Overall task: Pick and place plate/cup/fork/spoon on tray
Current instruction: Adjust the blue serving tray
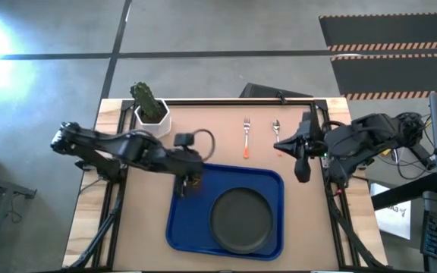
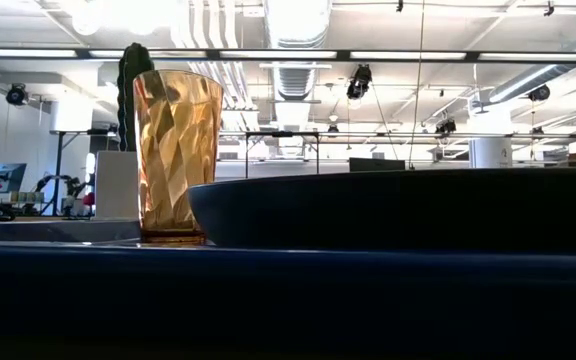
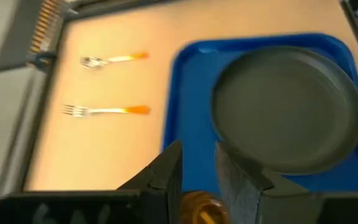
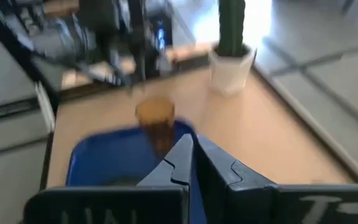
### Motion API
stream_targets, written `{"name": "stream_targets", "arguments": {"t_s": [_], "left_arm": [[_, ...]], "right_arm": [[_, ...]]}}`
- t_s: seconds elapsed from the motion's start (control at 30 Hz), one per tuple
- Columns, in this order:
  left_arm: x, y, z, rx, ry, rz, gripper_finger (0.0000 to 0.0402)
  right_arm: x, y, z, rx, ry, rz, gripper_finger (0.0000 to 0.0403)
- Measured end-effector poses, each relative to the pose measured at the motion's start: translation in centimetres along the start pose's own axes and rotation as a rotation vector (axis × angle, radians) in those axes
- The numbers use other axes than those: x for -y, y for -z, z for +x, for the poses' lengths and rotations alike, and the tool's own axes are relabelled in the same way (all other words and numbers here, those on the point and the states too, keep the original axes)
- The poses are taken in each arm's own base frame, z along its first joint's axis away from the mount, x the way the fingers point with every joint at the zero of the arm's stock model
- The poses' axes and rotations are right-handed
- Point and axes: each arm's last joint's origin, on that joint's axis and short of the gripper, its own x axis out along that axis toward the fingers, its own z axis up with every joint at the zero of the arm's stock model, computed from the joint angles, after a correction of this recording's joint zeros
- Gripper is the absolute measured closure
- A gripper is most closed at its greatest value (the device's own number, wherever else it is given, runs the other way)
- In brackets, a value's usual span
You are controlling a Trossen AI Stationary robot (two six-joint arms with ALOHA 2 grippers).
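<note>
Cup (image 2: 176,155) is standing upright on the tray (image 1: 184,227), in the corner right under the left claw (image 1: 188,184), with the plate (image 1: 240,219) just beside it on the same tray. Looks to me like the cup has been set down: in the left wrist view its amber rim sits below the fingers (image 3: 166,174), which are parted a little and don't seem to squeeze it, though I can't tell for sure that they're clear of it.

Risk as I see it: if that claw pulls off sideways instead of straight up, a finger could clip the rim and tip the cup onto the plate.

Fork (image 1: 246,136) and spoon (image 1: 276,127) are lying on the bare counter beyond the tray, near the right claw (image 1: 300,171), which hangs closed and empty. They're thin and flat, so a pinch could skid off them. The cactus pot (image 1: 151,114) sits behind the left arm, which could bump it.
</note>
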Motion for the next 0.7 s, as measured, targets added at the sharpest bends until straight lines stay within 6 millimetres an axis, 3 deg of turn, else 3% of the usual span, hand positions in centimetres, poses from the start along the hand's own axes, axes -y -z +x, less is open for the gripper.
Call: {"name": "stream_targets", "arguments": {"t_s": [0.23, 0.37, 0.53, 0.7], "left_arm": [[-2.6, 1.0, -5.3, 0.12, -0.294, -0.053, 0.0375], [-3.5, 1.8, -7.7, 0.176, -0.346, -0.087, 0.0398], [-3.9, 2.8, -8.8, 0.201, -0.345, -0.103, 0.0396], [-4.0, 3.2, -8.8, 0.199, -0.345, -0.101, 0.0396]], "right_arm": [[0.3, 5.4, 2.3, -0.415, 0.265, 0.167, 0.0394], [-0.7, 8.9, 4.7, -0.602, 0.359, 0.241, 0.0394], [-2.4, 12.8, 8.7, -0.645, 0.323, 0.274, 0.0394], [-2.8, 17.0, 12.3, -0.648, 0.332, 0.282, 0.0394]]}}
